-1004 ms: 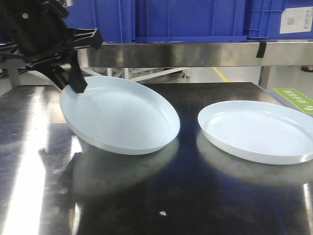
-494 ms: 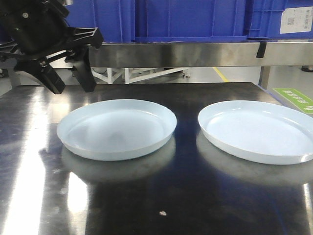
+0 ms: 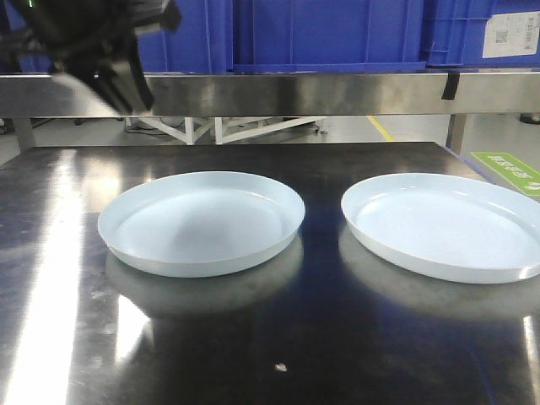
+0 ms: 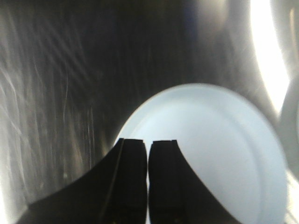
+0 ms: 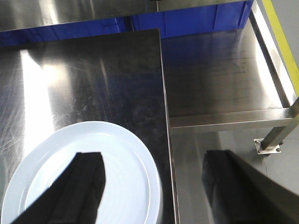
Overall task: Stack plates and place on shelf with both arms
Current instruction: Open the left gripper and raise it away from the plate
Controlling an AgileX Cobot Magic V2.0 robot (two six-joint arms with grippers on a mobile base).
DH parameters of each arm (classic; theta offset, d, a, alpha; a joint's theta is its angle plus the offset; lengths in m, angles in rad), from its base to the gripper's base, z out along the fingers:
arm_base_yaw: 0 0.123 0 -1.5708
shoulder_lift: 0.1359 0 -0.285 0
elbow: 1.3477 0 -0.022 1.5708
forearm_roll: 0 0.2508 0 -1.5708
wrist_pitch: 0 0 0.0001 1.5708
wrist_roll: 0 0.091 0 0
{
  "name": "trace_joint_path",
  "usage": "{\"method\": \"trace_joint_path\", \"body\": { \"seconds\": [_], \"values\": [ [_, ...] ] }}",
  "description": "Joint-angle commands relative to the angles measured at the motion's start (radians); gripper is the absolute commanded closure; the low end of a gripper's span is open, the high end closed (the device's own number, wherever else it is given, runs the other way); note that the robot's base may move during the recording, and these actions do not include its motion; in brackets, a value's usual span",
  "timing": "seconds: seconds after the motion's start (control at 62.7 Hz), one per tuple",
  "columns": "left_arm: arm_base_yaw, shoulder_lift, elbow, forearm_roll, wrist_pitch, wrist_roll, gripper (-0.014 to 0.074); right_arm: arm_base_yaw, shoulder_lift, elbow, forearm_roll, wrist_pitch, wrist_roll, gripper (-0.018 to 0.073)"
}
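Stacking has not begun, judging by how things lie. Above and behind the left plate [image 3: 201, 221], toward its far-left side, the left gripper [image 3: 110, 51] hangs blurred against the blue crates [image 3: 321, 34]. Its wrist view shows the fingers [image 4: 133, 172] closed almost together with only a sliver between them, holding nothing, and the left plate's pale face just beyond their tips. That plate lies flat, rim up, on the steel table [image 3: 295, 354]. To the right of the left plate, with a strip of bare table between them, the right plate [image 3: 443, 224] also lies flat. Farther right again, the right gripper [image 5: 154, 156] is out of the front view. Its wrist view shows the fingers spread wide and empty, hovering over the right plate's edge. What remains, as I judge it, is to lift one plate onto the other, then carry the pair with both arms to the steel shelf [image 3: 337, 93] behind.
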Motion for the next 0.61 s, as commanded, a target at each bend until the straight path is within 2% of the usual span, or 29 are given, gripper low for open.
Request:
{"method": "trace_joint_path", "body": {
  "seconds": [0.0, 0.128, 0.239, 0.367, 0.51, 0.59],
  "values": [
    [-0.007, -0.113, -0.042, -0.009, -0.101, -0.002, 0.0507, -0.005, -0.011, -0.04, -0.006, -0.074, -0.006, 0.0007],
    [0.025, -0.209, -0.04, -0.009, -0.141, -0.014, 0.0506, -0.005, -0.011, -0.04, -0.006, -0.078, -0.006, 0.0007],
    [0.087, -0.303, -0.028, -0.009, -0.169, -0.022, 0.0506, -0.005, -0.011, -0.04, -0.006, -0.078, -0.006, 0.0007],
    [0.2, -0.427, 0.006, -0.009, -0.195, -0.022, 0.0506, -0.005, -0.011, -0.04, -0.006, -0.078, -0.006, 0.0007],
    [0.361, -0.557, 0.064, -0.002, -0.199, -0.022, 0.0506, -0.005, -0.011, -0.04, -0.006, -0.078, -0.006, 0.0007],
    [0.431, -0.621, 0.111, 0.061, -0.196, -0.022, 0.0506, -0.005, -0.011, -0.04, -0.006, -0.078, -0.006, 0.0007]
  ]
}}
